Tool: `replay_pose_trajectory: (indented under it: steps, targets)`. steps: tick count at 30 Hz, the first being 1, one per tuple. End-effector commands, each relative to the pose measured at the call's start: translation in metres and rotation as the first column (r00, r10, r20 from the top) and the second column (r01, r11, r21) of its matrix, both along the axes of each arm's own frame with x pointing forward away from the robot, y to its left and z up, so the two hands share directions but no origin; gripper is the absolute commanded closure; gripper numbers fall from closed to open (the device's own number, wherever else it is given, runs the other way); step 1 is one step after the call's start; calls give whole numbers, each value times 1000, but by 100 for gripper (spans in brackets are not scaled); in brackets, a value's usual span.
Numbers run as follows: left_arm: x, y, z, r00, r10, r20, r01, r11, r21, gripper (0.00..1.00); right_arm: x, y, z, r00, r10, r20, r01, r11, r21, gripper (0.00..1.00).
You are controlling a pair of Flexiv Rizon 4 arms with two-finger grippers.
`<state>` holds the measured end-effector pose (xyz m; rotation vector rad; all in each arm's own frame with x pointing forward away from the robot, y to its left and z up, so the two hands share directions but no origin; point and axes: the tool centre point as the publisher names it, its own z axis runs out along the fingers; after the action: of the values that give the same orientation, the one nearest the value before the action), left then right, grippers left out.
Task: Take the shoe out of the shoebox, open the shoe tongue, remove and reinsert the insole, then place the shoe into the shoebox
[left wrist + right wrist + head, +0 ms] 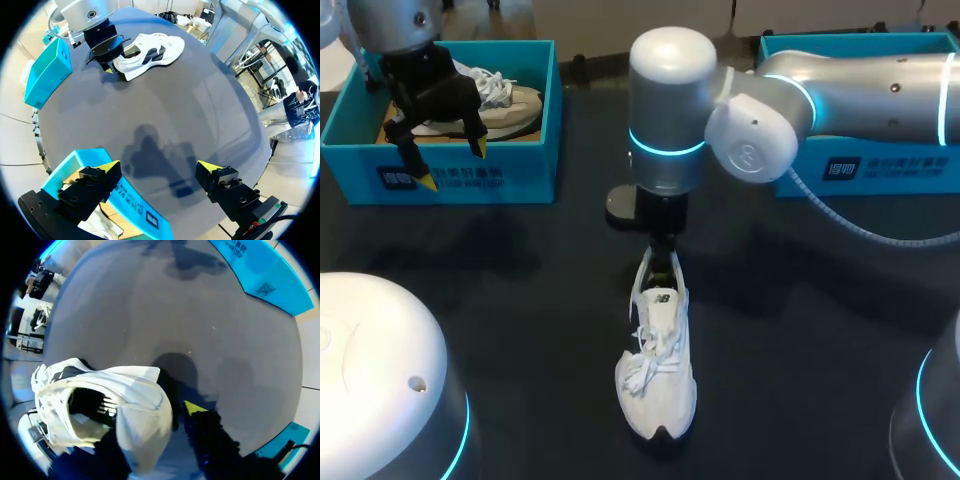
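Shoe: white sneaker (658, 365) lies on the dark table (520, 300), outside any box.
Right gripper (663, 260): at the sneaker's heel; can't tell its grip.
Left gripper (159, 167): wide open, empty, above the blue shoebox (520, 180).

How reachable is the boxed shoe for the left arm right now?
Probably yes. The left gripper hangs open over the front edge of the box, which has no lid, and the shoe lies exposed inside with nothing over it.
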<state>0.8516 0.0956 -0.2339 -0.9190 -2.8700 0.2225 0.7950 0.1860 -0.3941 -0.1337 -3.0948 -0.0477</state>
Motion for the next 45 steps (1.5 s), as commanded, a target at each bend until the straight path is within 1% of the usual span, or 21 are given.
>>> replay_pose_trajectory:
  steps: [1,5,9,11,14,15,17,19,20,21,23,37,38,39,41,42,43,44,45]
  targets:
    - [-1,0,1,1000,0,1,0,1000,2,0,-1,3,6,1000,-12,12,12,1000,-18,100]
    - [-1,0,1,1000,0,1,0,1000,2,0,-3,2,23,999,-13,41,15,999,-47,100]
    - [-1,0,1,1000,0,1,0,1000,2,0,-1,-5,48,996,-7,84,12,998,-63,100]
    - [-1,0,1,1000,0,1,0,1000,2,0,2,-10,59,996,-5,88,12,997,-78,100]
    - [-1,0,1,1000,0,1,0,1000,2,0,12,-23,84,994,8,111,4,994,-107,100]
    - [-1,0,1,1000,0,1,0,1000,2,0,15,-28,93,991,18,133,-5,995,-97,100]
    - [-1,0,1,1000,0,1,0,1000,2,0,22,-37,111,991,18,134,0,991,-133,100]
    - [-1,0,1,1000,0,1,0,1000,2,0,28,-45,128,987,36,154,-15,990,-138,100]
    - [-1,0,1,1000,0,1,0,1000,2,0,32,-47,137,988,48,149,-25,988,-154,100]
    - [-1,0,1,1000,0,1,0,1000,2,0,35,-51,146,984,65,163,-42,989,-144,100]
    - [-1,0,1,1000,0,1,0,1000,2,0,40,-58,162,977,111,181,-96,991,-92,100]
    - [-1,0,1,1000,0,1,0,1000,2,0,40,-58,162,977,111,181,-96,991,-92,100]
    - [-1,0,1,1000,0,1,0,1000,2,0,39,-59,158,981,92,172,-83,995,-56,100]
    - [-1,0,1,1000,0,1,0,1000,2,0,38,-65,156,982,58,182,-59,998,-2,100]
    - [-1,0,1,1000,0,1,0,1000,2,0,46,-79,167,980,47,196,-41,999,-36,100]
    - [-1,0,1,1000,0,1,0,1000,2,0,53,-89,174,977,37,210,-29,999,-40,100]
    - [-1,0,1,1000,0,1,0,1000,2,0,60,-98,181,976,30,216,-13,996,-83,100]
    - [-1,0,1,1000,0,1,0,1000,2,0,67,-107,188,973,48,224,-29,996,-85,100]
    - [-1,0,1,1000,0,1,0,1000,2,0,74,-117,194,971,35,237,-14,996,-92,100]
